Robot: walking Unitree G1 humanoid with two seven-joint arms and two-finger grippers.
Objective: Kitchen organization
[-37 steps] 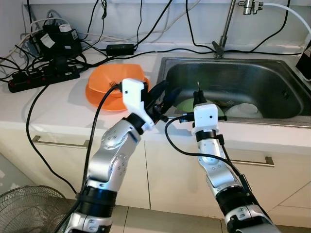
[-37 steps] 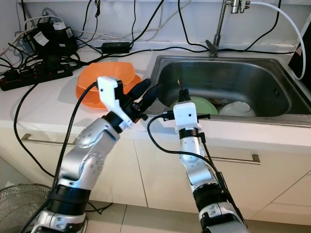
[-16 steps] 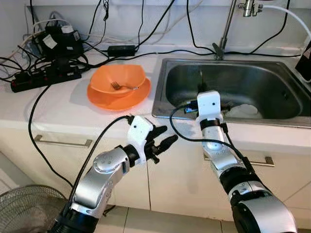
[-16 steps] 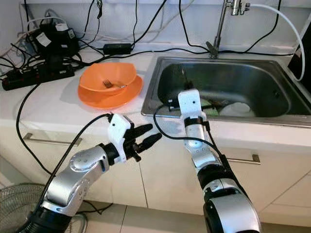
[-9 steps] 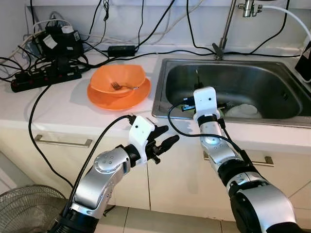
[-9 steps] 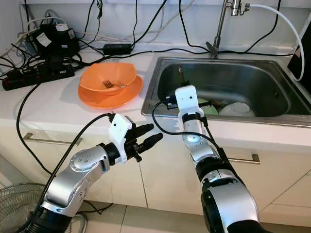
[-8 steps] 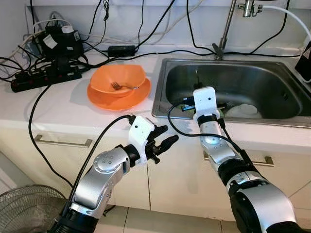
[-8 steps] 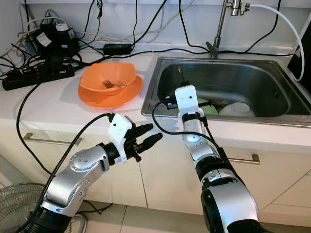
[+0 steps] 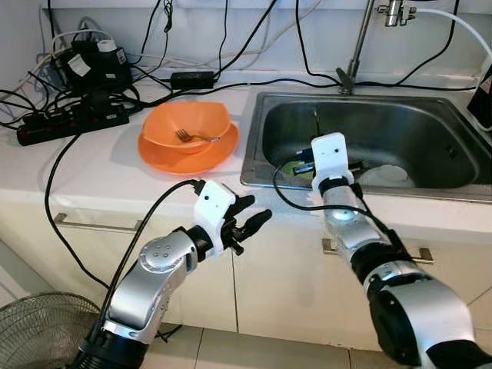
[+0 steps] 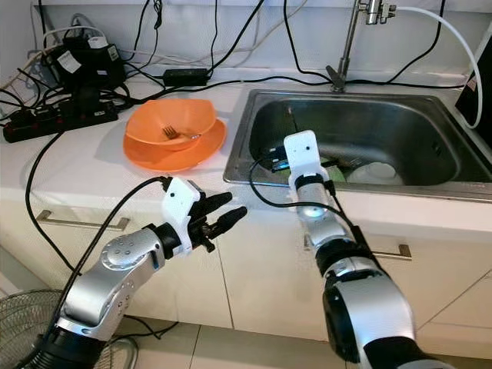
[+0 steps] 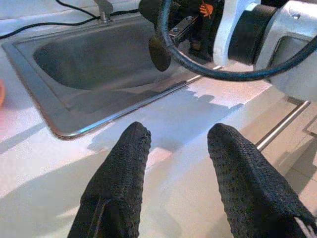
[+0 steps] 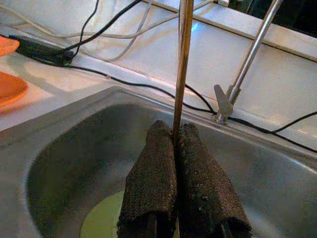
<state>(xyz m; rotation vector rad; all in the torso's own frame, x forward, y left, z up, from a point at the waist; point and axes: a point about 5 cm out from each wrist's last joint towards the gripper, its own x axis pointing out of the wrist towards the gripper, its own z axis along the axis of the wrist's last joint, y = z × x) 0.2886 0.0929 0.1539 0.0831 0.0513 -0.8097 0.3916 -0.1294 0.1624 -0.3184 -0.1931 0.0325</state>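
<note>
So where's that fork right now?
The fork lies in the orange bowl, which sits on an orange plate on the white counter, left of the steel sink in the head views.

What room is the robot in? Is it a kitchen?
Yes, most likely a home kitchen. There is a steel sink with a tap and dishes inside, an orange bowl holding a fork on the white counter, and cupboard doors below.

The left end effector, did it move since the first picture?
Yes. The left end effector dropped from beside the orange plastic bowl to just above the height of the white countertop, near its front edge.
</note>
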